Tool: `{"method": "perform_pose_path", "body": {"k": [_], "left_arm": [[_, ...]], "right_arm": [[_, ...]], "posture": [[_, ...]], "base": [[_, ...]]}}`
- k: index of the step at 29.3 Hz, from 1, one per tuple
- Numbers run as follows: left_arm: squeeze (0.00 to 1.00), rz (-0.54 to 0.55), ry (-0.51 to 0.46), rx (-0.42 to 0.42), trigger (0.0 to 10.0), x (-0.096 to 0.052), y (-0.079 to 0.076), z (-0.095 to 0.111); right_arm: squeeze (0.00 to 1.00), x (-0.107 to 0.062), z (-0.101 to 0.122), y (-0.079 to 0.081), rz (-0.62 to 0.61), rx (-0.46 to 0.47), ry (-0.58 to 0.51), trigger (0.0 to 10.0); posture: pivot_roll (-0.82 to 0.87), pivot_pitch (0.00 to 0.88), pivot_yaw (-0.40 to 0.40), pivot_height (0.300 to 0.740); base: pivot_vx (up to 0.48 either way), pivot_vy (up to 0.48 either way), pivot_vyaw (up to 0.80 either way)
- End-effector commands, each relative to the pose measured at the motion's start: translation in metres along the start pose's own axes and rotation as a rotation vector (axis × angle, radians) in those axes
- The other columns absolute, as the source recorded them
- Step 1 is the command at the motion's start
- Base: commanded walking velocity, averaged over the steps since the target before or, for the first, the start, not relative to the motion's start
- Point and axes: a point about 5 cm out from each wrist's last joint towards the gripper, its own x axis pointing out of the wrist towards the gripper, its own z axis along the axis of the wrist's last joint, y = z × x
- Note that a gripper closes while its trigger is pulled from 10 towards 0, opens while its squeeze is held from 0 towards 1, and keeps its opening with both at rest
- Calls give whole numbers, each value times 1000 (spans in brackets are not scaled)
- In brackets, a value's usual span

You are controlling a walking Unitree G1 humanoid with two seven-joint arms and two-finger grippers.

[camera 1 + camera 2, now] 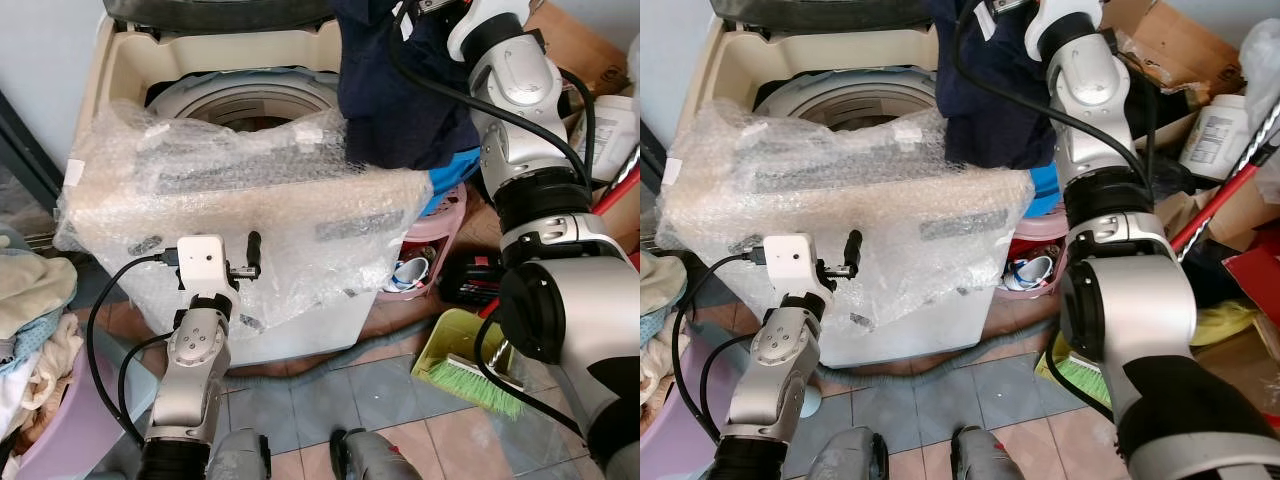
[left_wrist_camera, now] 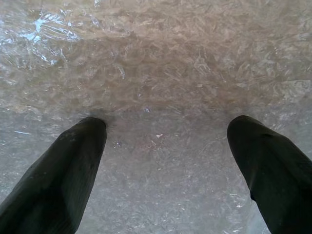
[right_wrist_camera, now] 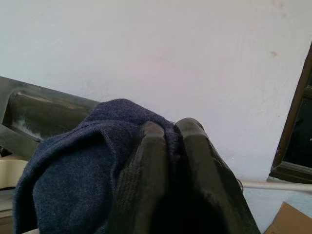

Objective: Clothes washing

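A top-loading washing machine (image 1: pixel 250 105) stands before me with its lid up, its front and top rim wrapped in bubble wrap (image 1: pixel 240 190). My right gripper (image 3: pixel 168 146) is raised above the machine's right side and shut on a dark navy garment (image 1: pixel 395 100). The garment hangs down over the machine's right rear corner. My left gripper (image 2: pixel 165 126) is low in front of the machine, open, with both fingertips close against the bubble wrap and nothing between them.
A pile of pale laundry (image 1: pixel 30 300) lies in a lilac basket at my left. Right of the machine are a pink basket (image 1: pixel 440 215), a green dustpan with brush (image 1: pixel 465 375), a white jug (image 1: pixel 610 120), a red pole (image 1: pixel 620 190) and a cardboard box (image 1: pixel 580 45).
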Motion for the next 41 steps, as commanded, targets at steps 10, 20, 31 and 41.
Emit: {"method": "perform_pose_path", "body": {"k": [10,20,31,41], "left_arm": [[0,-60,-27,-9,10000,3,-17,6],[0,79,-24,43,10000,-11,16,7],[0,92,0,80,10000,-38,37,9],[0,77,39,58,10000,-44,31,5]], "right_arm": [[0,-12,-36,82,290,119,39,10000],[0,-68,-70,31,221,9,94,10000],[0,-81,-52,0,20,-94,18,10000],[0,-66,-39,21,6,-84,-21,10000]], "posture": [[19,67,-24,740],[35,89,-1,740],[57,148,30,740],[60,151,23,740]], "base": [[0,0,-160],[0,0,0],[25,0,102],[300,0,633]]}}
